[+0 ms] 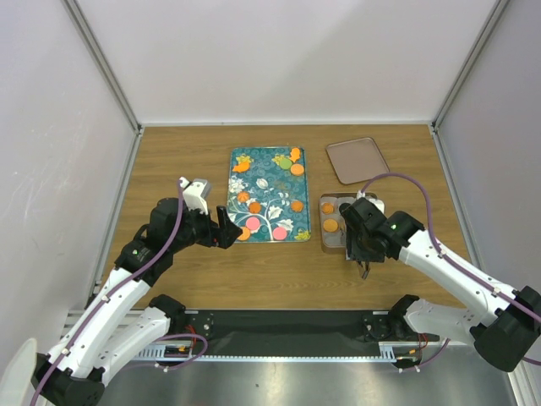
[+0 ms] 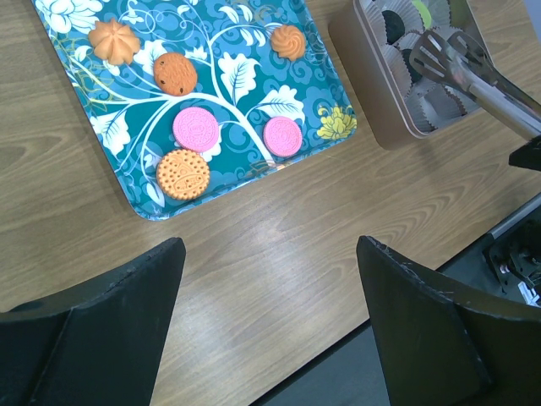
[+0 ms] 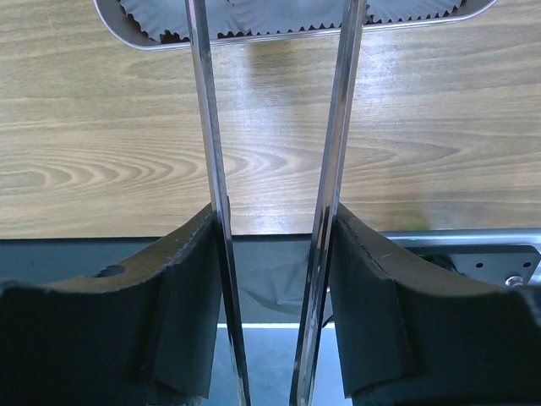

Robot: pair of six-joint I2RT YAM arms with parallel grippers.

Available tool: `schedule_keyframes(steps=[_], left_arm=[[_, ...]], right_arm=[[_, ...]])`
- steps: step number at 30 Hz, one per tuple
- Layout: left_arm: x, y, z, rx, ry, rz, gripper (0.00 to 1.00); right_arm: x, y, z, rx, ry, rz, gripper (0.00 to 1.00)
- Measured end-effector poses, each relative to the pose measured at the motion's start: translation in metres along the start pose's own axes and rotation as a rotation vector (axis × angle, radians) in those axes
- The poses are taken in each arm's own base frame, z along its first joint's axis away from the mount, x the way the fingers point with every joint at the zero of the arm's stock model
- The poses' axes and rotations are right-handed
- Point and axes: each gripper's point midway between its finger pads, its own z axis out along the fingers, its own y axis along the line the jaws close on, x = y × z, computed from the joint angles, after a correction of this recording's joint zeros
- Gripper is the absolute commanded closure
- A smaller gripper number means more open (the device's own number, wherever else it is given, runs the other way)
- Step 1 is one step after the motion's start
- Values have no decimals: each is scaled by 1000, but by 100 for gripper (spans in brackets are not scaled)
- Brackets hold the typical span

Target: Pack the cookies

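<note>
Mid-pack, I judge — the teal floral tray, with the square metal tin at its 3 o'clock, holds most small round orange and pink cookies; the left gripper gapes empty, while the right gripper clamps silver tongs over the tin — next they should swing toward 9 o'clock for another.

- Bare wood at 6 o'clock of the tray lies open.
- The tongs cover the tin from 6 o'clock.
- The lid sits at its 12 o'clock.
</note>
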Motion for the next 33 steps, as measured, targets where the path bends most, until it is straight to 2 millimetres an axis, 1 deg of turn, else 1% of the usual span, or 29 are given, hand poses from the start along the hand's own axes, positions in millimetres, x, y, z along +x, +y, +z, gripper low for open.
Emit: schedule_keyframes(steps=[3, 5, 7, 9, 13, 14, 16, 17, 19, 20, 23, 28, 31, 33], left_arm=[[0, 0, 0, 0, 0, 0, 11], [0, 0, 0, 0, 0, 0, 11], [0, 0, 0, 0, 0, 0, 11], [0, 0, 0, 0, 0, 0, 11], [0, 0, 0, 1, 0, 1, 11], [0, 0, 0, 1, 0, 1, 11], [0, 0, 0, 1, 0, 1, 11], [0, 0, 0, 1, 0, 1, 11], [0, 0, 0, 1, 0, 1, 11], [0, 0, 0, 0, -1, 1, 11], [-2, 1, -1, -10, -11, 2, 11], [-8, 11, -8, -68, -54, 2, 10], [-12, 19, -14, -123, -88, -4, 10], [-14, 25, -18, -156, -108, -11, 10]], right_arm=[[0, 0, 0, 1, 1, -1, 49], [-2, -1, -3, 3, -4, -3, 52], [-8, 1, -10, -5, -17, -2, 53], [-19, 8, -21, -33, -48, -2, 54], [-51, 33, -51, -126, -138, -3, 55], [-55, 41, -56, -144, -149, -15, 55], [-64, 65, -66, -184, -165, -64, 55], [-67, 78, -67, -201, -167, -90, 55], [-69, 104, -63, -223, -159, -145, 55], [-68, 114, -58, -227, -150, -165, 55], [-55, 142, -36, -231, -96, -247, 55], [-26, 174, -2, -217, -4, -356, 55], [-12, 193, 12, -227, 33, -407, 55], [-6, 204, 16, -238, 44, -430, 55]])
